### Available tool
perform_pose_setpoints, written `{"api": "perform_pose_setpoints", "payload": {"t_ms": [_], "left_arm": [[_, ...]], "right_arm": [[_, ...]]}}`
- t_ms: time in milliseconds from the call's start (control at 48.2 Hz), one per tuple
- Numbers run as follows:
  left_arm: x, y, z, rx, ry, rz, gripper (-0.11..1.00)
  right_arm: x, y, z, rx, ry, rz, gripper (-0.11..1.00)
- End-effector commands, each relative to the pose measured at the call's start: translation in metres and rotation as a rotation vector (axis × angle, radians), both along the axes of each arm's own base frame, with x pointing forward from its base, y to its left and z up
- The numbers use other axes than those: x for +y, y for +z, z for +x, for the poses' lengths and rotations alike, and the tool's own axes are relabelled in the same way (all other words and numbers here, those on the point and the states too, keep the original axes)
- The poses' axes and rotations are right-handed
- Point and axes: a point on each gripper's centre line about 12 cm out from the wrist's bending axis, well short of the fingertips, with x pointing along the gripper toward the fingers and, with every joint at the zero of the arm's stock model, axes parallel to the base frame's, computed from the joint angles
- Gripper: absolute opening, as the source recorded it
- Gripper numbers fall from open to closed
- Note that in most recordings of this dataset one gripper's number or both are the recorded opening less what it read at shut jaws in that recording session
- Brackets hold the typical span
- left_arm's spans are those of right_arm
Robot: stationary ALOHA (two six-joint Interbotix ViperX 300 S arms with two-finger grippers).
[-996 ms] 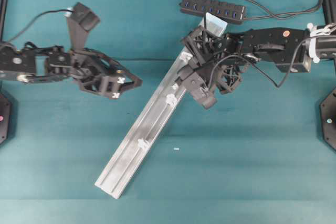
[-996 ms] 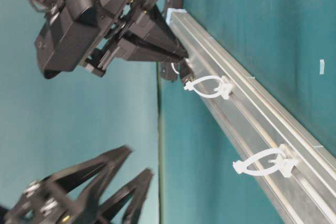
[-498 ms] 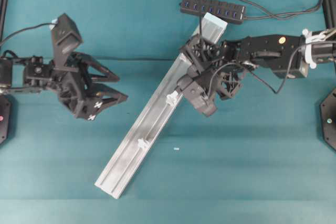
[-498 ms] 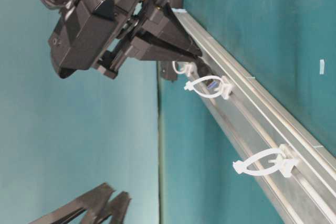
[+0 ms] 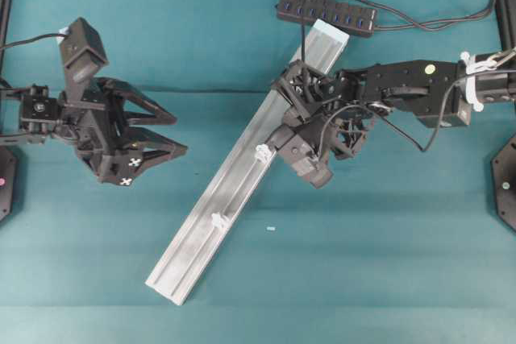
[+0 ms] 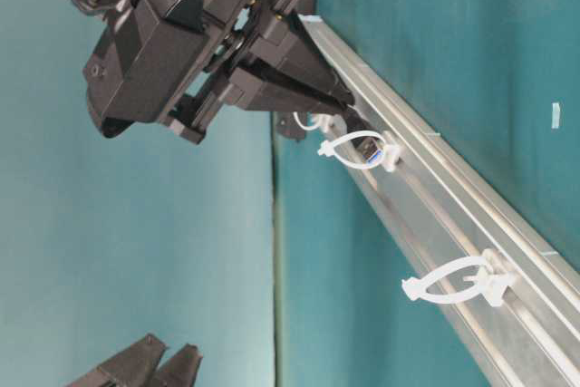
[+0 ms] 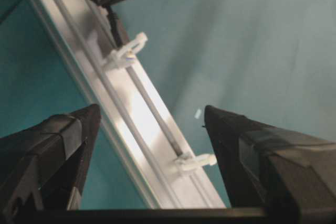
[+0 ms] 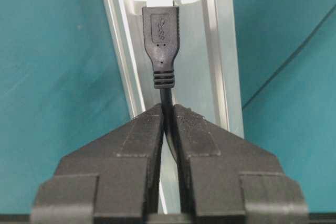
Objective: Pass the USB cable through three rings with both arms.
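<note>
left gripper [image 5: 165, 133] withdrew, jaws wide; right gripper [image 8: 168, 124] pinches usb cable [image 8: 161, 40].

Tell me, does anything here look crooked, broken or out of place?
Nothing looks damaged. The silver rail lies diagonally across the table, and a tiny pale scrap sits loose on the mat beside it.

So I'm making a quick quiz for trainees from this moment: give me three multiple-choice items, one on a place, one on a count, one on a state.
1. Where is the USB plug?
A. at a ring on the rail
B. in the hub
C. on the cloth

2. How many rings lie clear of the arm in the overhead view?
A. none
B. two
C. five

3. How are the left gripper's jaws?
A. shut on the cable
B. gripping the rail
C. open, empty

Answers: 1 A, the plug tip meets the white clip; 2 B, two clips show below the right gripper; 3 C, the fingers stand apart.
</note>
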Motion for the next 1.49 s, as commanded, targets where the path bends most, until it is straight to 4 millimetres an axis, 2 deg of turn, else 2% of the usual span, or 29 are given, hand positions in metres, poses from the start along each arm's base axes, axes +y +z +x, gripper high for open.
{"api": "perform_pose_setpoints", "payload": {"t_ms": [0,436,705,975,1473], "left_arm": [[-0.001,0.014,-0.004,-0.05,-0.005,0.009,0.87],[-0.002,0.013,-0.006,-0.048,-0.004,-0.001,0.87],[-0.002,0.002,0.0,-0.013,-0.003,-0.007,0.87],[-0.002,-0.018,0.018,-0.01,-0.011,-0.011,0.86],[0.0,-0.071,0.071,0.011,-0.019,-0.015,0.86]], "right_arm": [[0.005,0.001,0.005,-0.011,0.016,-0.001,0.09],[0.026,0.006,0.018,-0.068,0.022,0.04,0.09],[0.027,0.008,0.021,-0.104,-0.016,0.077,0.09],[0.027,0.012,0.024,-0.118,-0.017,0.078,0.09],[0.024,0.012,0.024,-0.119,-0.027,0.078,0.09]]}}
